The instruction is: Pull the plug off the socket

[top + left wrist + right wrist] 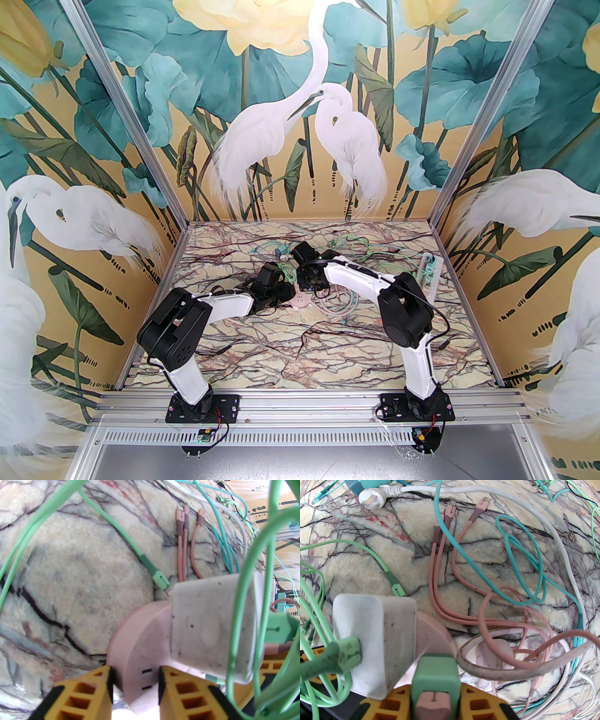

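Left wrist: pink socket with white plug, inside left gripper.

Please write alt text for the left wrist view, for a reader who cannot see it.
Two yellow fingers clamp the edge of a round pink socket, seen against a marble table. A white charger is plugged into it, with a green plug at the charger's right. Green cables loop across and pink cables lie beyond.
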Robot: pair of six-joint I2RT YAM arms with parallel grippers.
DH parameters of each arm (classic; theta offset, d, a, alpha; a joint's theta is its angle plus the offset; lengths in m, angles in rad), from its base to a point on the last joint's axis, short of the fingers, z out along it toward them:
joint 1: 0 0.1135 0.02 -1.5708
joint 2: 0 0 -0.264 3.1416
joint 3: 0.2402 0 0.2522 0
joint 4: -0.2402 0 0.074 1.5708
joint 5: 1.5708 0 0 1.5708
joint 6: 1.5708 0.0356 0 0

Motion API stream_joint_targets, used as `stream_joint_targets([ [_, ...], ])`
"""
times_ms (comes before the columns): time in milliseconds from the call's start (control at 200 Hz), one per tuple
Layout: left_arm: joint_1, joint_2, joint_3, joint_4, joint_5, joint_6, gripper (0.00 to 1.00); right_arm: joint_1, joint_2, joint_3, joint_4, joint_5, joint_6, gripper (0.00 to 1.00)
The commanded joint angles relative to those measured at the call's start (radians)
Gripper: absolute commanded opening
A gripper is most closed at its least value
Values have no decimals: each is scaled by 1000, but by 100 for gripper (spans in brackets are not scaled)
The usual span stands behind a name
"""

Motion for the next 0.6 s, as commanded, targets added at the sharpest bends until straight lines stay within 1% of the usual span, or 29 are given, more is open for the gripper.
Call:
stream_joint_targets([
  [0, -36, 112, -52, -205, 32, 19, 35, 37, -56, 30, 76, -107, 28, 28],
  [135, -36, 112, -49, -206, 29, 21, 35, 92, -5, 114, -9, -4, -14, 29],
  [250, -36, 119, -44, -209, 31, 21, 35, 127, 47, 191, -74, 53, -40, 28],
  [425, -36, 122, -43, -212, 24, 21, 35, 145, 77, 228, -96, 52, -47, 29],
  [595, -36, 126, -42, -214, 22, 21, 35, 135, 53, 206, -81, 47, -47, 28],
])
